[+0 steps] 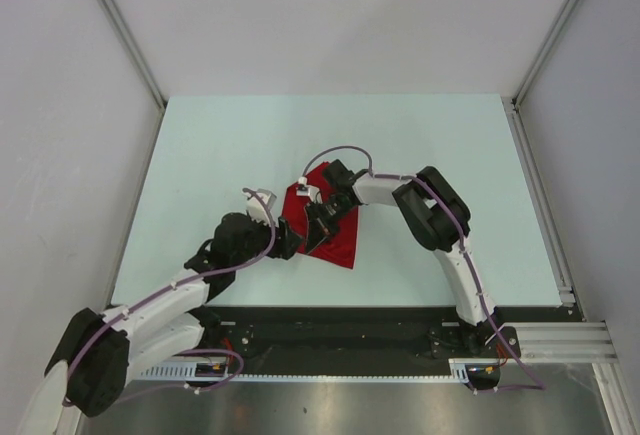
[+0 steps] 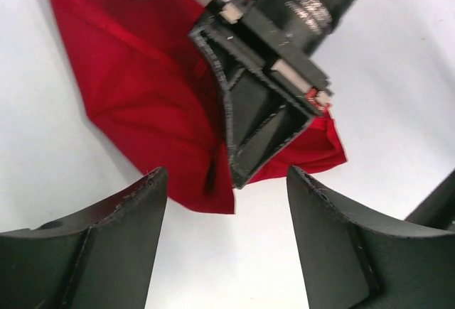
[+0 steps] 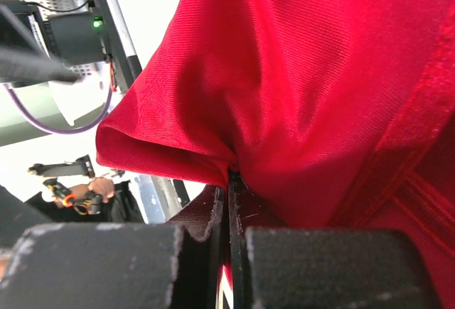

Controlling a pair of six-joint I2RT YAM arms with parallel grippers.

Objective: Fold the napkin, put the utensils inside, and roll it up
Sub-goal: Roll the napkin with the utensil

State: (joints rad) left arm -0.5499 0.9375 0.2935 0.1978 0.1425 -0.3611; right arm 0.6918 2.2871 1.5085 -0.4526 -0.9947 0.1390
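Note:
The red napkin (image 1: 343, 242) lies bunched near the middle of the pale table (image 1: 420, 145). My right gripper (image 1: 319, 226) points down onto its left part and is shut on a fold of the cloth. In the right wrist view the napkin (image 3: 320, 74) drapes over the closed right gripper (image 3: 231, 175). My left gripper (image 1: 291, 239) sits just left of the cloth, open and holding nothing. In the left wrist view its two fingers (image 2: 121, 231) flank bare table below the napkin (image 2: 142, 89). The right gripper (image 2: 242, 170) hangs there just ahead of them. The utensils are out of view.
White enclosure walls stand on the left, right and far sides of the table. An aluminium rail (image 1: 560, 340) and the arm bases run along the near edge. Purple cables (image 1: 345, 150) loop over the right arm.

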